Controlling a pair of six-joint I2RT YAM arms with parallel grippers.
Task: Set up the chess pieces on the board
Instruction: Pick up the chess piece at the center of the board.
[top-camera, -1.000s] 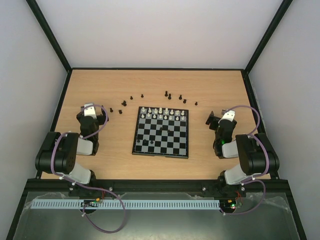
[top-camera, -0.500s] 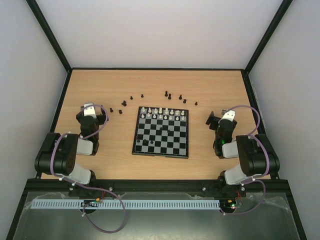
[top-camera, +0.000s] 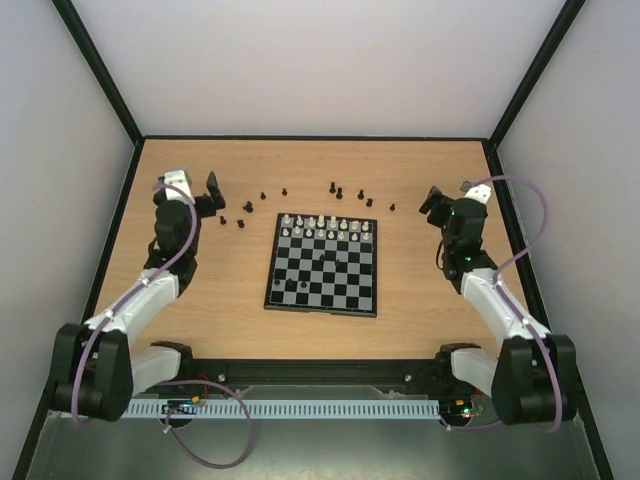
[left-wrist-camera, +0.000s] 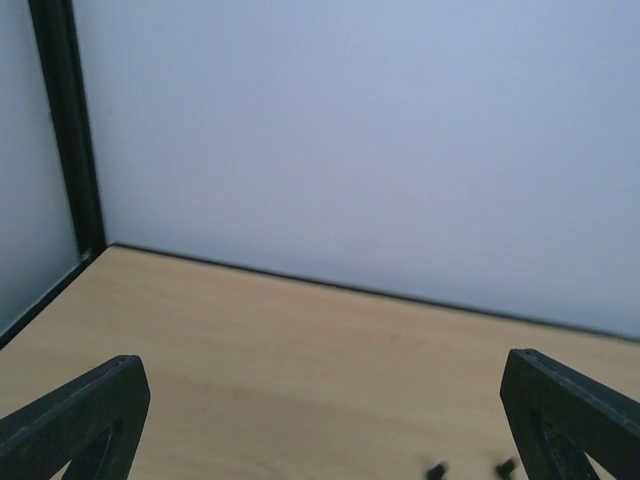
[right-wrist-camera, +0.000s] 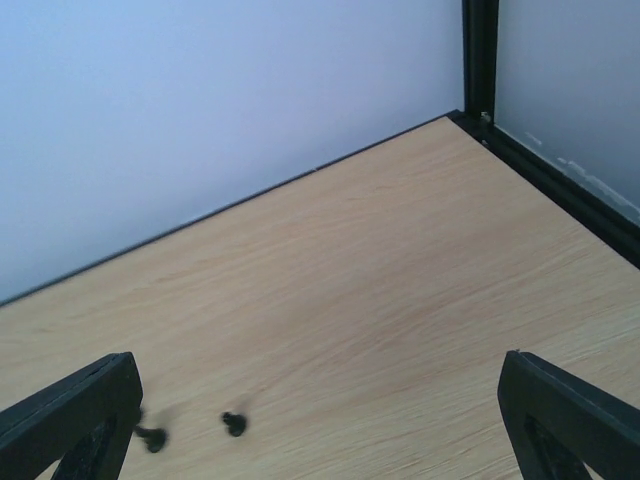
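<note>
Tiny black chess pieces (top-camera: 285, 189), each much smaller than one square of the board (top-camera: 340, 285). About ten of them loose on the bare wood past the board's far edge, in a bent row. A small bunch just off the far left corner, more spread out behind the far edge, and one alone off the far right corner. A few dark ones on the board too: three by its near left corner and two close to its middle. Too small to tell which kind each one is.

Small square board, black and white checks, thin black rim. Flat on the table (top-camera: 420, 300), about in its middle. Tiny white pieces (top-camera: 325, 222) packed in the board's two far rows, right between the loose black ones and the free squares.

Left of the board's far left corner: left gripper (top-camera: 211, 195), jaws as wide apart as can be, holding nothing. Near the bunch of black pieces, not touching them. Through its own camera, two black pieces low down by the right edge.

Right of the board's far right corner: right gripper (top-camera: 437, 203), jaws wide apart too, holding nothing. Near the lone black piece, not touching it. Through its own camera, two black pieces low down on the left.
</note>
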